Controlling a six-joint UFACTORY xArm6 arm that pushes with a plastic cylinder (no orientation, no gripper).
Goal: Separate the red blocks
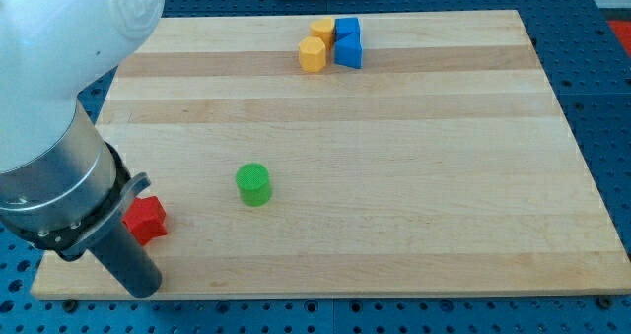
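My tip sits on the wooden board at the view's bottom left, a plain rod with nothing clamped, just below the red block. Only one red block shows, partly behind the arm. Green cylinder nearby to the right. Two yellow blocks and two blue blocks cluster, touching, at the top.

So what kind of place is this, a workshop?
Probably a robotics lab test bench: a wooden board sits on a blue perforated table, small coloured blocks like the green cylinder lie scattered, and a robot arm reaches in from the view's left.
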